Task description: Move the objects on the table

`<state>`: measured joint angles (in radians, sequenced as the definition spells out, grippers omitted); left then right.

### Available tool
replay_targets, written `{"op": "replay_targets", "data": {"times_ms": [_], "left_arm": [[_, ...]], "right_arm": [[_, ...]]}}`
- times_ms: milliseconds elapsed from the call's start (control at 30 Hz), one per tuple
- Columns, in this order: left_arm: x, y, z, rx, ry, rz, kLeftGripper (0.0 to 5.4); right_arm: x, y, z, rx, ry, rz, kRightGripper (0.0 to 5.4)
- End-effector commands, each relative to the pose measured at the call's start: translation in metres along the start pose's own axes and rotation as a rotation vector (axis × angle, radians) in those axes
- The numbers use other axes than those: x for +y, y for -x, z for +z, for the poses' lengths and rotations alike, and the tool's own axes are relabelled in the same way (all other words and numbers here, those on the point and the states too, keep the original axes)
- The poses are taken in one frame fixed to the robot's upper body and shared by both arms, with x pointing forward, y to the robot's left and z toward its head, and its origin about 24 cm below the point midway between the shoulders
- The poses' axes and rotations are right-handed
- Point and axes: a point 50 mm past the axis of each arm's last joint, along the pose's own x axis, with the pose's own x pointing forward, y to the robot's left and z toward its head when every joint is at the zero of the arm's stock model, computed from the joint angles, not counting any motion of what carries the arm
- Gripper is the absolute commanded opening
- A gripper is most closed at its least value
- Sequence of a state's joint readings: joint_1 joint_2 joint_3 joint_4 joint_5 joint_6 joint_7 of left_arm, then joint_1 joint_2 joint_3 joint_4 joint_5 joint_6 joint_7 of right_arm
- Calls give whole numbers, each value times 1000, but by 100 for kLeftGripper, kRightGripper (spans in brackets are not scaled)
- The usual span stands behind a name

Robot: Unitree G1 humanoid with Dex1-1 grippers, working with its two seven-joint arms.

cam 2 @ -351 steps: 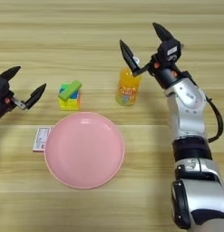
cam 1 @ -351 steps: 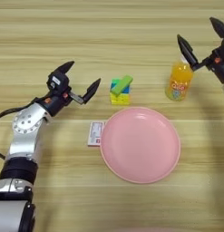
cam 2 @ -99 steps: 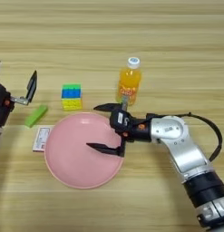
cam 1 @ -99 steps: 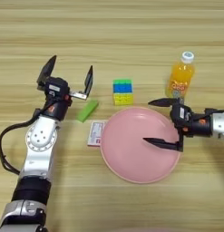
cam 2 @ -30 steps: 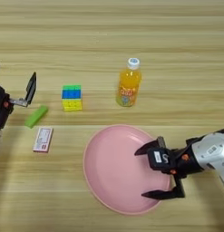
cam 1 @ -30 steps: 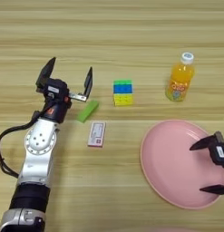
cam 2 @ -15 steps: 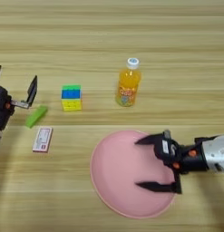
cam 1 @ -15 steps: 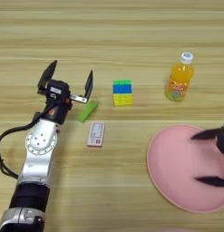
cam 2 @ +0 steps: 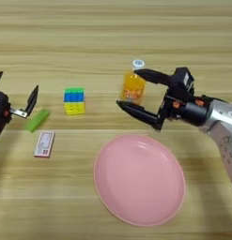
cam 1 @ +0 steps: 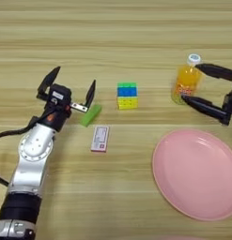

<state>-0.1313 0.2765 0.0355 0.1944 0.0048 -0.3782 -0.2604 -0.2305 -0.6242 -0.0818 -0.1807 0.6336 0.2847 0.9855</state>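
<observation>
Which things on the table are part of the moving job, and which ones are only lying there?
Part of the job:
- green block
- pink plate
- white-and-red box
- juice bottle, with the open right tool above it

Only lying there:
- stacked colour cube

The open left tool is by the green block.

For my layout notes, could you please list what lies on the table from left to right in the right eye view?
Left gripper → green block → white-and-red box → stacked block cube → juice bottle → right gripper, open above the bottle. The pink plate spans below, overlapping none of them.
</observation>
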Motion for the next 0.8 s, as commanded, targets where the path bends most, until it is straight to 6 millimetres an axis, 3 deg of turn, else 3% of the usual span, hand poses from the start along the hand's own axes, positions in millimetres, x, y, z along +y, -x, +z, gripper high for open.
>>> {"op": "replay_targets", "data": {"times_ms": [33, 267, 800], "left_arm": [[7, 10, -5, 73, -120, -66, 537], [8, 16, -12, 152, -365, -149, 537], [-20, 21, -20, 182, -317, -303, 537]], "right_arm": [[-2, -1, 4, -20, 5, -12, 540], [-2, -2, 9, -29, 28, -11, 540], [5, -3, 12, -30, 41, 15, 540]]}}
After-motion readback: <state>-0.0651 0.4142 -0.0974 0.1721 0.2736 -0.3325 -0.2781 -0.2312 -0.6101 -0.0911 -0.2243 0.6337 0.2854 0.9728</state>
